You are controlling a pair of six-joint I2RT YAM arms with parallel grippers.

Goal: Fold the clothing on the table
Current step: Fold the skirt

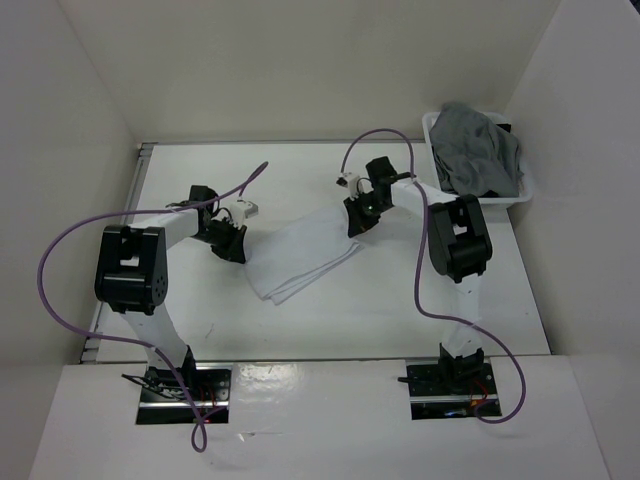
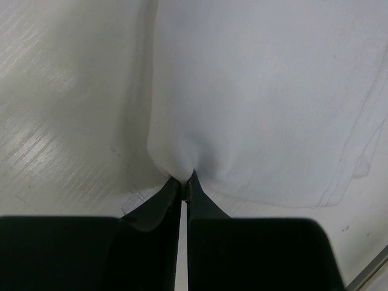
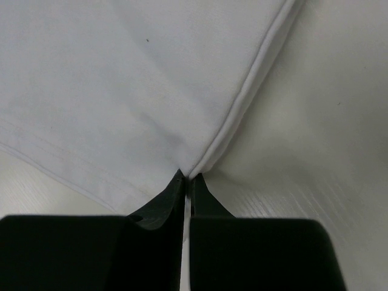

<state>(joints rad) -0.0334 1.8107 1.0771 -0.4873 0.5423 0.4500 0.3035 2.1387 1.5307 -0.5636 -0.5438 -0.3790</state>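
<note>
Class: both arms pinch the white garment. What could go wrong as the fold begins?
1. The left fingers and right fingers grip the white garment only at their tips; it may slip when lifted.
2. The garment lies in layers; the right pinch at the hem might catch only some, skewing the fold.
3. The basket of grey clothes sits near the right arm; a wide swing could bump it.

This looks like a robotics lab test cell. Plain white panels box in a white counter, with a cabled left arm and right arm bolted at its near edge.
</note>
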